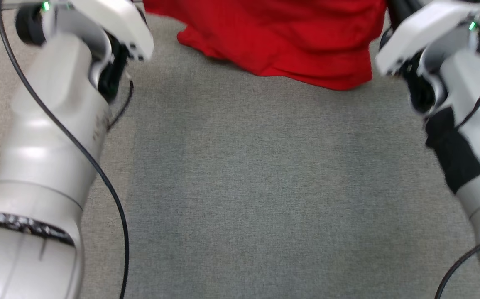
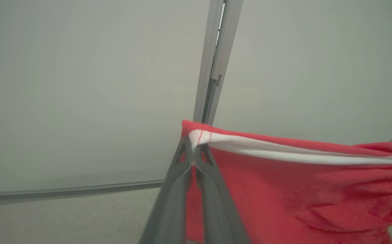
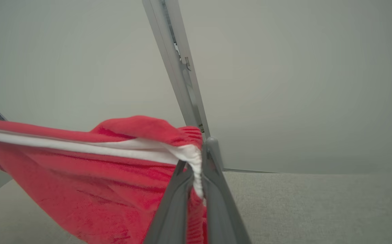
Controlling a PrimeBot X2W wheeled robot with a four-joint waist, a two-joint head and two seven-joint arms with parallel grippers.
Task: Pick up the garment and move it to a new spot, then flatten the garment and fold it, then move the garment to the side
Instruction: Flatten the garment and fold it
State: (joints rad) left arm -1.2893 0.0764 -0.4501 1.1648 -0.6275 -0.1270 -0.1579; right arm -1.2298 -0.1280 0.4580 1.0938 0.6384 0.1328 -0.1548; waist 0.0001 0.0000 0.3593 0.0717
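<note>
Grey surface, felt-like, takes most of the head view from centre to bottom; can't tell if it's a table or a floor. It also shows as a strip along the bottom of both wrist views.

Pale wall panels cover the upper part of both wrist views, split by a metal post running up from mid-frame.

Garment, red, sits top centre in the head view, with its lower edge drooping toward the grey surface. Contact with the surface is unclear. In the left wrist view it spreads from centre to the right edge. In the right wrist view it spreads from centre to the left edge, sagging in the middle. It is stretched between the two tools and off the surface at the held ends.

Left forearm, pale, runs up the left side of the head view. Right forearm runs up the right side and has a black patch on it.

Left tool is clenched on the garment's edge at a corner, lower centre of its wrist view. Right tool is clenched on the other end the same way, with cloth pinched between its fingers.

White band runs along the garment's top edge from one tool toward the other.

Black cable loops across the left forearm. Green light at top left.
</note>
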